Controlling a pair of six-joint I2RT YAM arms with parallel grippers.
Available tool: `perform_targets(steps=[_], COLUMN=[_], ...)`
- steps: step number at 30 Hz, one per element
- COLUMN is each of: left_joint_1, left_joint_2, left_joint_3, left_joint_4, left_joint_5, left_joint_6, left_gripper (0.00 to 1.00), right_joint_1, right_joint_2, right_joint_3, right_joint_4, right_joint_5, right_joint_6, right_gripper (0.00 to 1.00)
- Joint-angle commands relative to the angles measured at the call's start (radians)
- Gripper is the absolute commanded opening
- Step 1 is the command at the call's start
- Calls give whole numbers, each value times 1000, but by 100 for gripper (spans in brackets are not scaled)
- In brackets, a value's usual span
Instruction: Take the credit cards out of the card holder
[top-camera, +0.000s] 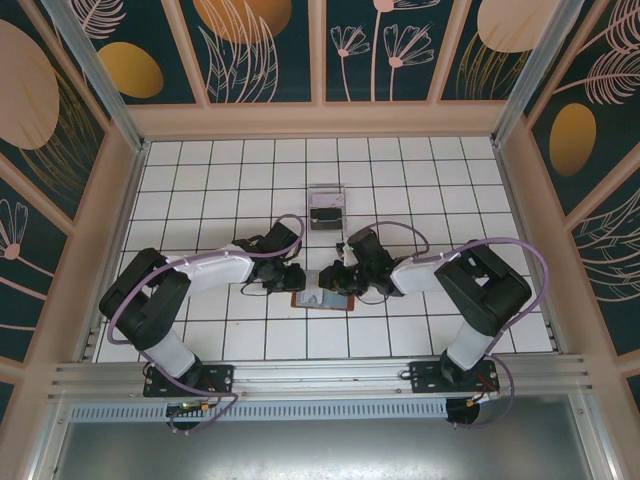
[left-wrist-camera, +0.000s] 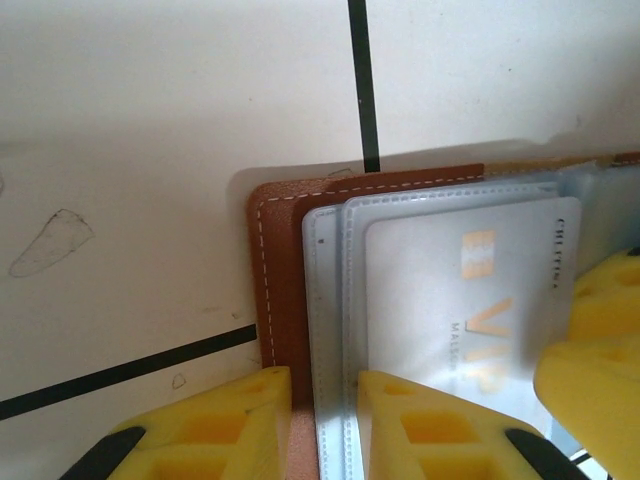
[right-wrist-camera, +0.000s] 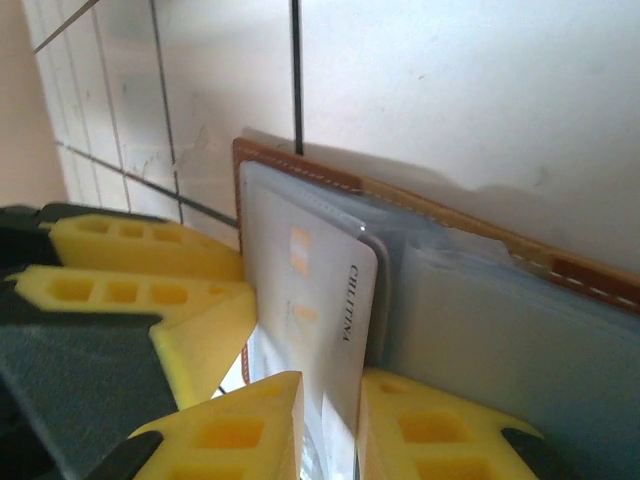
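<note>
The brown leather card holder (top-camera: 322, 300) lies open on the white tiles between both grippers. In the left wrist view its stitched edge (left-wrist-camera: 280, 260) and clear sleeves sit under a pale credit card (left-wrist-camera: 470, 290) with gold VIP lettering. My left gripper (left-wrist-camera: 322, 385) is part open over the holder's leather edge and outer sleeve. In the right wrist view the same pale card (right-wrist-camera: 310, 290) stands partway out of a sleeve of the holder (right-wrist-camera: 300, 165). My right gripper (right-wrist-camera: 330, 390) is closing on that card's near edge, one yellow finger on each side. Both grippers (top-camera: 295, 280) (top-camera: 337, 282) nearly touch.
A clear plastic box (top-camera: 327, 207) with something dark inside stands one tile behind the holder. The left gripper's yellow fingers (right-wrist-camera: 150, 250) crowd the right one's left side. Dark walls (top-camera: 320, 120) ring the tiled table.
</note>
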Motion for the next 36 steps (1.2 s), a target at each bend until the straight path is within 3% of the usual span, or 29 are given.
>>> perform_targets(steps=[1,16,36], left_joint_1=[-6,-9,-7], left_joint_2=[52,51,57], left_joint_3=[-30,-29,-22], left_joint_4=[-39,-42,-51], left_joint_5=[-53,-53,-53], left_joint_6=[7,3,2], left_gripper=[25,25,25], right_joint_1=[3,-19,-77], right_joint_2=[-31,-50,-104], right_joint_3=[-25,-70,-120], right_joint_4=[151,222,54], right_joint_5=[-96,-106,-69], right_joint_6=[28,51,-19], right_gripper=[19,7,5])
